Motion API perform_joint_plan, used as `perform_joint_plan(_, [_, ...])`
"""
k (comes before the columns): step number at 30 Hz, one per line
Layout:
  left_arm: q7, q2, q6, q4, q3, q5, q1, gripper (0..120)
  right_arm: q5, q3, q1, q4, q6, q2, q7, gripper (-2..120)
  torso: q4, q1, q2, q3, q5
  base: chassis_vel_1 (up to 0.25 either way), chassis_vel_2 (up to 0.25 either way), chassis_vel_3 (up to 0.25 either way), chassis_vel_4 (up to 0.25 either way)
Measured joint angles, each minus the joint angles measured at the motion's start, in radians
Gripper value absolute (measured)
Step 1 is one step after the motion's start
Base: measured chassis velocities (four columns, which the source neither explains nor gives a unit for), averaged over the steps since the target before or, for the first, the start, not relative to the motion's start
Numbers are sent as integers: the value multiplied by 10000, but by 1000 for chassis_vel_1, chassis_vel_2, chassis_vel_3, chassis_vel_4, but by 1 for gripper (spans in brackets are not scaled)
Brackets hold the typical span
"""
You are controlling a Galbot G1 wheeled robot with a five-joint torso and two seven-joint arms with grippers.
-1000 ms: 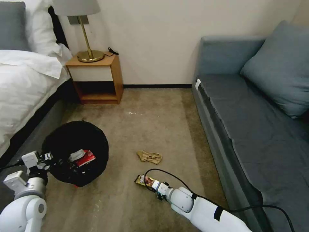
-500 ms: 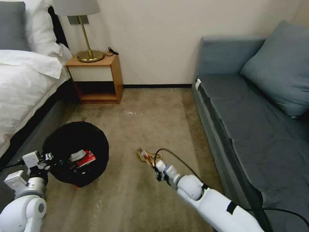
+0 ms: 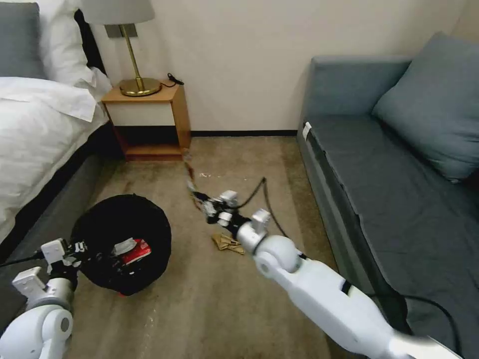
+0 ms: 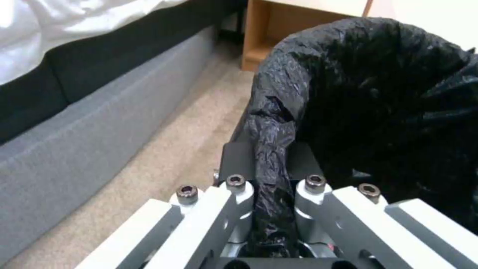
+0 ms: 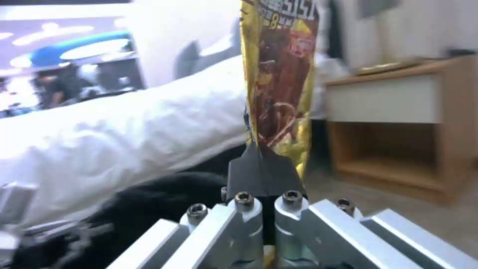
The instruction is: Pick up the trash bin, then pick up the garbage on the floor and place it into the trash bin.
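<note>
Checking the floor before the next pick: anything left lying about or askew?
Yes. Crumpled tan paper lies on the carpet beside the right arm. The bin looks tilted, its bag rim pinched by the left gripper. The right gripper holds a gold wrapper.

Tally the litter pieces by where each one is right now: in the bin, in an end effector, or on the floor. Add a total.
In the trash bin: 1, the red-and-white packet
Held in the right end effector: 1, the gold snack wrapper
On the floor: 1, the crumpled tan paper
Total: 3
</note>
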Motion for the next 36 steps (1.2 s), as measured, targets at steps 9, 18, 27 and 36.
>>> perform_joint_plan(9, [16,-206,-2,-309,-7,181,79,5,-425,-1529,814,-2247,1646,1725,422,0,-1,0,-1,0,1,0,0,0,0])
perform_joint_plan(18, [17,-302,18,-521,-35,304,100,5,-795,-1723,491,-2452,1706,1947,318,0,-4,0,-1,-1,2,0,0,0,0])
perform_joint_plan(27, [15,-377,7,-547,-99,338,186,5,-1549,-2014,2,-2342,1195,1895,878,16,-3,0,-1,-1,3,0,0,0,0])
perform_joint_plan(36, [12,-377,0,-642,-164,322,222,5,-1445,-1947,2,-1694,742,1362,717,48,-3,0,-1,-1,4,0,0,0,0])
